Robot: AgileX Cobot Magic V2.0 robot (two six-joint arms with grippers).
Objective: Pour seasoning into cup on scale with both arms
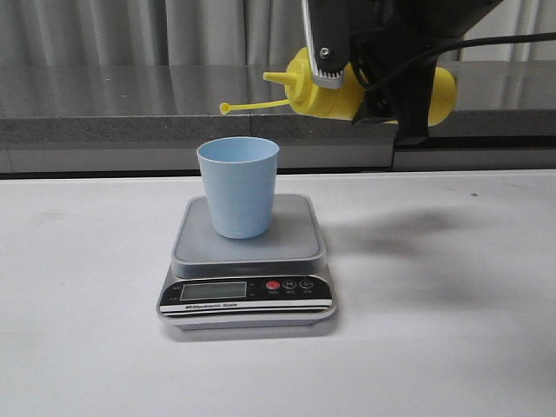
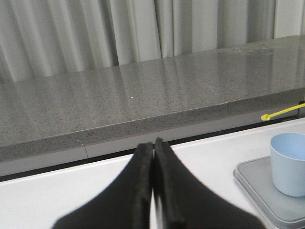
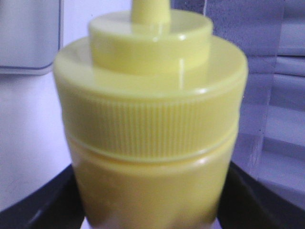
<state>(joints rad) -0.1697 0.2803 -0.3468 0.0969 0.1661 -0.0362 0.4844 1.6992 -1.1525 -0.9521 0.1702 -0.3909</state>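
Seasoning bottle lies nearly horizontal in the right pincer, clamped about its body, nozzle pointing left. We note the nozzle tip sits above the cup, which stands upright on the scale on the table. In our judgement, pouring needs a downward tilt. Left pincer is closed, empty, well left of the cup. Bottle: glossy yellow plastic, ribbed collar; cup: smooth, tapered, pale blue.
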